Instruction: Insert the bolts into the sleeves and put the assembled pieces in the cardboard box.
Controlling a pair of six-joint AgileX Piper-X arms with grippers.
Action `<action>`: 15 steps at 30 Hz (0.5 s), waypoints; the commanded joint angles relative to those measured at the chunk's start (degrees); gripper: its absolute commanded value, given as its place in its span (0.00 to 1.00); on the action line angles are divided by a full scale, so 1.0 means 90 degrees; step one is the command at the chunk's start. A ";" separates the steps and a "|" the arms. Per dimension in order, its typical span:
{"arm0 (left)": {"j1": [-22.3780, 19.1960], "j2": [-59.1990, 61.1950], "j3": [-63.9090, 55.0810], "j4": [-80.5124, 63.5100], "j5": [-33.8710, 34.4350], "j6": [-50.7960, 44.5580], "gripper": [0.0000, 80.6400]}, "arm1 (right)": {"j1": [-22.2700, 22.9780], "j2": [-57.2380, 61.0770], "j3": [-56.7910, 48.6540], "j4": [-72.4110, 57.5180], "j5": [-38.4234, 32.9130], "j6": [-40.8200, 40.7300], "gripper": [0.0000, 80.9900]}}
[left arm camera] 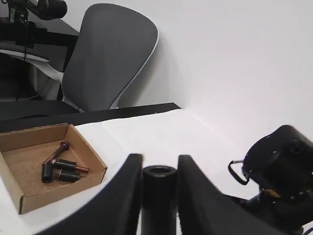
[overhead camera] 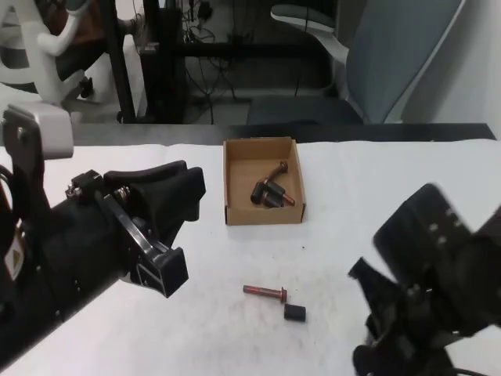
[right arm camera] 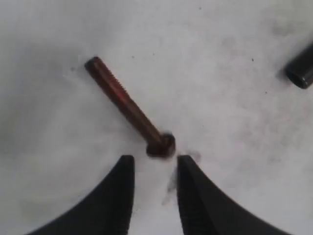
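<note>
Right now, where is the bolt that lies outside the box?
In the high view the loose bolt lies on the bench, on the near side of the cardboard box, its head beside a black sleeve, just ahead of the right end effector.

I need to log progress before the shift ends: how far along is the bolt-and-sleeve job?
Done: assembled pieces lie in the cardboard box.
In hand: the left gripper is shut on a sleeve, and the right gripper hangs open over a loose bolt on the bench.
Left: join those two and box them. A loose sleeve also lies beside the bolt.
</note>
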 commanded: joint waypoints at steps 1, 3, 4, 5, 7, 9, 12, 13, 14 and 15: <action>0.0007 -0.0058 0.0001 -0.0111 0.0110 -0.0029 0.02 | 0.0044 0.0472 -0.0008 -0.0533 0.0011 -0.0178 0.33; 0.0007 -0.0058 0.0001 -0.0111 0.0188 -0.0029 0.02 | 0.0086 0.0689 -0.0056 -0.0584 0.0146 -0.0133 0.33; 0.0007 -0.0058 0.0001 -0.0098 0.0236 -0.0029 0.02 | 0.0129 0.0751 -0.0066 -0.0585 0.0310 0.0071 0.33; 0.0007 -0.0058 0.0001 -0.0092 0.0259 -0.0029 0.02 | 0.0167 0.0778 -0.0063 -0.0646 0.0395 0.0633 0.33; 0.0007 -0.0058 0.0001 -0.0094 0.0337 -0.0029 0.02 | 0.0249 0.0731 -0.0063 -0.0760 0.0873 0.2096 0.33; 0.0007 -0.0058 0.0001 -0.0079 0.0336 -0.0029 0.02 | 0.0307 0.0604 -0.0124 -0.0754 0.1157 0.3698 0.33; 0.0007 -0.0058 0.0001 -0.0079 0.0336 -0.0029 0.02 | 0.0339 0.0251 -0.0191 -0.0587 0.0554 0.5368 0.33; 0.0007 -0.0058 0.0001 -0.0079 0.0336 -0.0029 0.02 | 0.0337 0.0110 -0.0189 -0.0581 0.0172 0.5799 0.33; 0.0007 -0.0058 0.0001 -0.0079 0.0336 -0.0029 0.02 | 0.0361 -0.0007 -0.0189 -0.0583 -0.0092 0.6152 0.33; 0.0007 -0.0058 0.0001 -0.0079 0.0336 -0.0029 0.02 | 0.0389 -0.0101 -0.0189 -0.0583 -0.0284 0.6589 0.33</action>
